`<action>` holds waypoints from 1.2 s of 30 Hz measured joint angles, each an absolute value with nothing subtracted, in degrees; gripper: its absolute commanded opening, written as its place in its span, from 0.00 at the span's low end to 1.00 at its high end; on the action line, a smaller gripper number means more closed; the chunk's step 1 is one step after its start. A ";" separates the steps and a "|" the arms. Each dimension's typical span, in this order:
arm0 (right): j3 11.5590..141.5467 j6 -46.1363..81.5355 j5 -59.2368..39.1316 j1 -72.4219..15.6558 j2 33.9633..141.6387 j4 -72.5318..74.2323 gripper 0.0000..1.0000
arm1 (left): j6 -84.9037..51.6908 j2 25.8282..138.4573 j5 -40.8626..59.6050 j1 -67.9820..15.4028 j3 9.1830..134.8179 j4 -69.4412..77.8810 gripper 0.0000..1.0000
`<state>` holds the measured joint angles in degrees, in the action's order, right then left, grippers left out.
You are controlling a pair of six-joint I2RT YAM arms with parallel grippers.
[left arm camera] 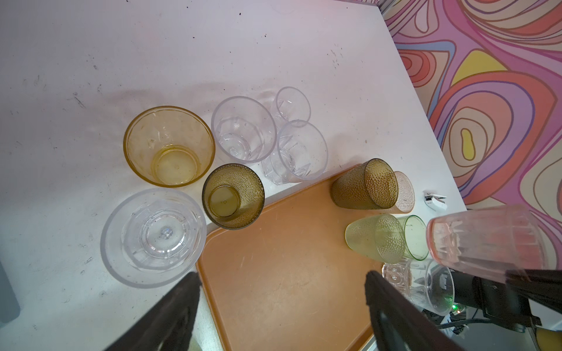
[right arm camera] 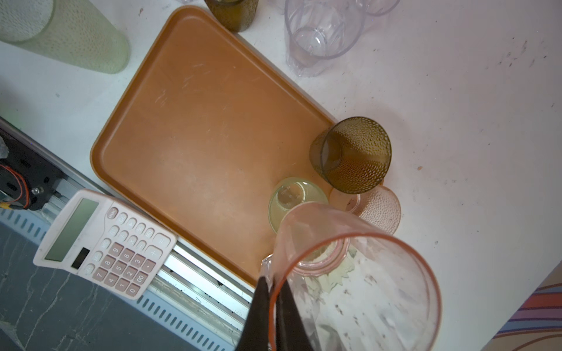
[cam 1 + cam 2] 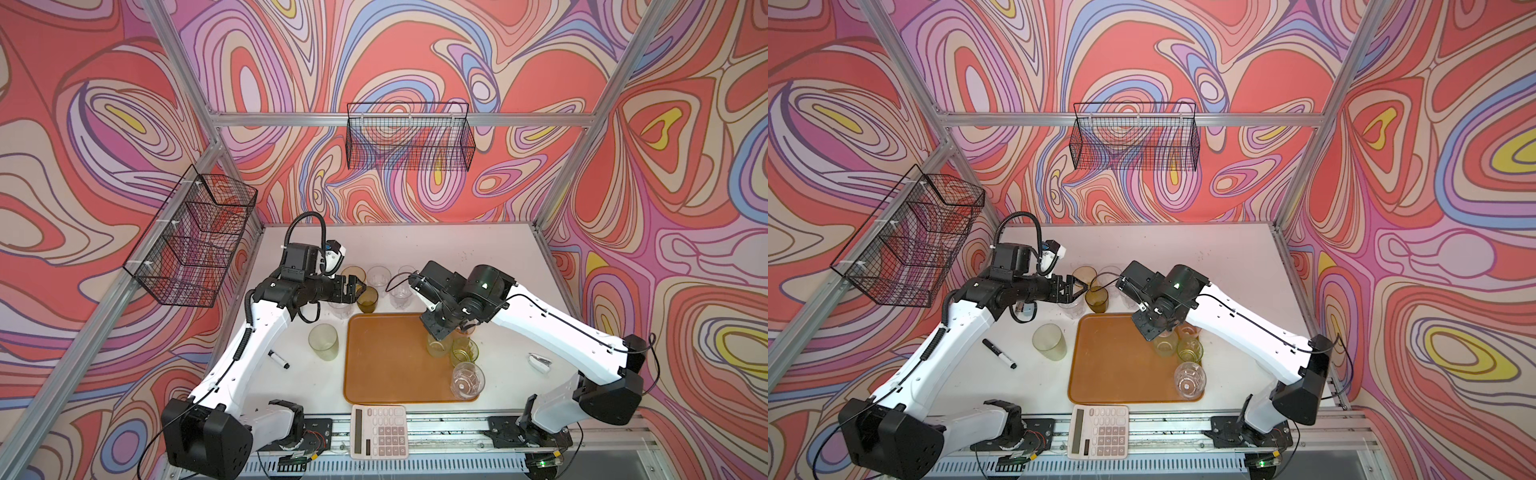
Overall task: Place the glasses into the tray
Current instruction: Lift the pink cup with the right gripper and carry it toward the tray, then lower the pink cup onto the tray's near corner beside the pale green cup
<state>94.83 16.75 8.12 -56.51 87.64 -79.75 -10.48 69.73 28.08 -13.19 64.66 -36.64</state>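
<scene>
The orange-brown tray (image 3: 390, 361) lies at the table's front middle. Along its right side stand several glasses: olive-brown (image 2: 352, 155), dotted pink (image 2: 377, 209), pale green (image 3: 438, 347), bright green (image 3: 464, 351) and clear (image 3: 467, 380). My right gripper (image 2: 272, 281) hangs over them, shut on the rim of a pink glass (image 2: 355, 273), which tilts above the tray's right edge. My left gripper (image 1: 282, 282) is open and empty, above an olive-brown glass (image 3: 368, 300) just behind the tray. Amber (image 1: 169, 146) and clear glasses (image 1: 243, 129) stand around it.
A tall pale green glass (image 3: 323, 341) and a black marker (image 3: 278, 360) lie left of the tray. A white calculator (image 3: 379, 432) sits at the front edge, a small white clip (image 3: 540, 362) to the right. Wire baskets (image 3: 409, 137) hang on the walls.
</scene>
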 measured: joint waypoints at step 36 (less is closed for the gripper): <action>74.37 28.23 9.85 -72.20 84.60 -67.29 0.00 | -10.50 69.73 28.25 -13.19 64.66 -36.64 0.88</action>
